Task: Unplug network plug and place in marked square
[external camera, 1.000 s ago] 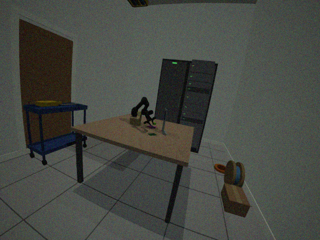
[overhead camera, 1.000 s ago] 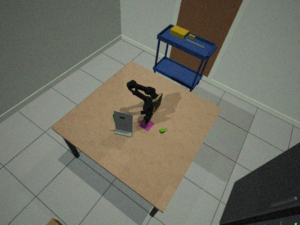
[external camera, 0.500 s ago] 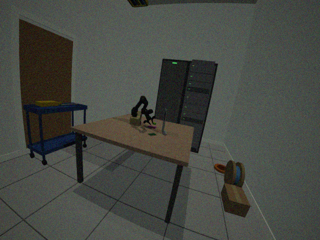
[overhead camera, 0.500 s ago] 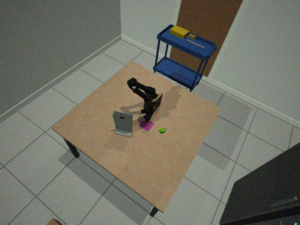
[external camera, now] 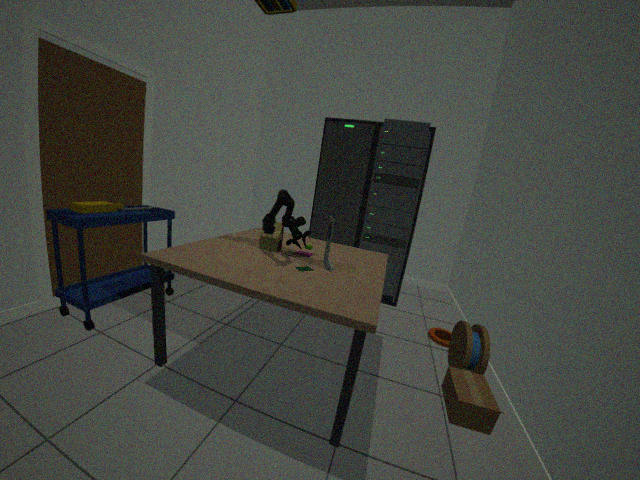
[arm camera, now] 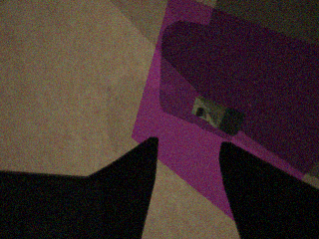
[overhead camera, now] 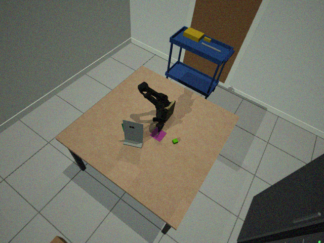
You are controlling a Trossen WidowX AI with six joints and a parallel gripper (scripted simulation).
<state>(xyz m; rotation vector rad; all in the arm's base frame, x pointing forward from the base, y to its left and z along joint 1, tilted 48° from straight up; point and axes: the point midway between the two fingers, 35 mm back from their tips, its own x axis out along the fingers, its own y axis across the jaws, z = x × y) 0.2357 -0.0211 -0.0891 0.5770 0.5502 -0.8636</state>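
Plug point(arm camera: 218, 114) on magenta square point(overhead camera: 161, 135) point(external camera: 303, 253) point(arm camera: 184, 144), inward from the bench's point(overhead camera: 167, 167) point(external camera: 248, 263) edges. Gripper point(overhead camera: 159, 130) point(external camera: 307, 246) point(arm camera: 188, 147) parted, holding nothing. Probably light, stiff; regrip by body sides, sparing tab.

Network plug point(arm camera: 217, 117): small, pale translucent block at one end, dark at the other. Lies on the magenta square, out of the socket, right of centre in the wrist frame; long axis slants down to the right, dark end lower right. Tab state: cannot be resolved.

Marked square point(overhead camera: 161, 136) point(external camera: 303, 253) point(arm camera: 184, 136): flat, magenta, on the desk point(overhead camera: 157, 167) point(external camera: 258, 276); just below centre in the top frame, partly shadowed.

Upright panel point(overhead camera: 133, 135) point(external camera: 328, 245): thin, grey, with a foot along its base; left of the square in the top frame. Socket area point(overhead camera: 131, 127): small, dark, near the panel's upper edge.
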